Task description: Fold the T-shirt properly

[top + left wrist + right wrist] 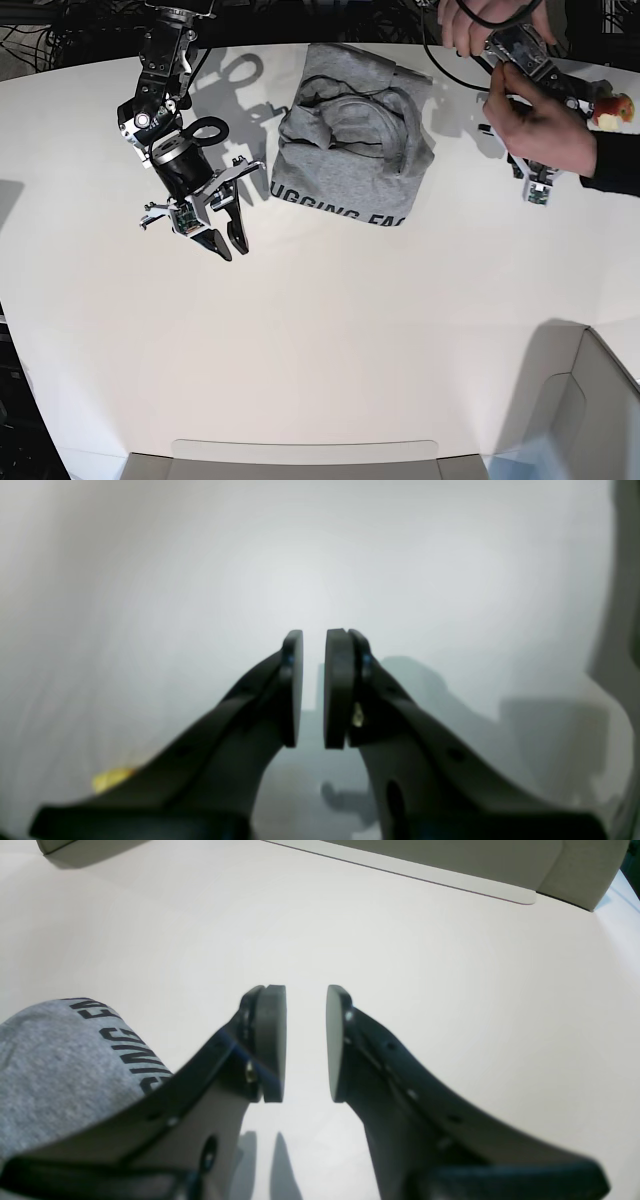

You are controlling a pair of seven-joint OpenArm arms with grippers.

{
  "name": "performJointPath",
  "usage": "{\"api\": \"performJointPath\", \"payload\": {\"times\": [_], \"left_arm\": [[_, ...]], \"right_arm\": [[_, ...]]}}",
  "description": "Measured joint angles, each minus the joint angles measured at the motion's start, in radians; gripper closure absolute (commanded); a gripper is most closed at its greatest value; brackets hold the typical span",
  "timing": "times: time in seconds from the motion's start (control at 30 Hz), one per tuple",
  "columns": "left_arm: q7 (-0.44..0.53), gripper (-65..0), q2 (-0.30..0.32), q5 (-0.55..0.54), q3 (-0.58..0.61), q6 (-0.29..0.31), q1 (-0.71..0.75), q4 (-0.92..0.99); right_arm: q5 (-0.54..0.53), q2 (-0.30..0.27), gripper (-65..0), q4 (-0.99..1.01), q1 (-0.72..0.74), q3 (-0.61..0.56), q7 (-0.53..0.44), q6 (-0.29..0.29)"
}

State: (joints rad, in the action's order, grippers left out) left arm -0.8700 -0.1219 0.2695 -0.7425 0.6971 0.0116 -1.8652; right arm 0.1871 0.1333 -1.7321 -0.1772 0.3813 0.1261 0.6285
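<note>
Only the base view takes in the whole white table (pixel 330 340): the T-shirt (pixel 355 150) lies bunched toward the far edge, near the middle, while the right arm's gripper (pixel 228 243) hangs over bare tabletop just to the shirt's side. At the far corner a person's hand (pixel 540 115) rests on the left arm (pixel 535 75), with a second hand (pixel 485 25) above it; the left gripper itself is too small and covered there to read.

The left wrist view supplies what the base view hides: the left gripper (pixel 313 687) has its two dark pads parallel with a narrow gap between them and nothing pinched, against a blurred, pale background. The right wrist view shows the right gripper (pixel 306 1042) with its jaws parted a little wider, empty, over the white surface, and the T-shirt (pixel 55 1065) just beside its finger at the frame's lower corner.

A grey bin (pixel 590 420) sits at the table's near corner; its contents cannot be made out.

The shirt is heather grey, crumpled with its dark-trimmed neckline turned up, and dark block lettering runs along its near edge.
</note>
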Motion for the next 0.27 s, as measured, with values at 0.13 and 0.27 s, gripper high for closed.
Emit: {"api": "performJointPath", "payload": {"times": [0.13,0.27], "left_arm": [[0.000,-7.8,0.000,0.000,0.000,0.000,0.000,0.000],[0.000,-7.8,-0.001,0.000,0.001,0.000,0.000,0.000]], "right_arm": [[0.000,0.000,-14.3,0.000,0.005,0.000,0.000,0.000],[0.000,0.000,-14.3,0.000,0.005,0.000,0.000,0.000]]}}
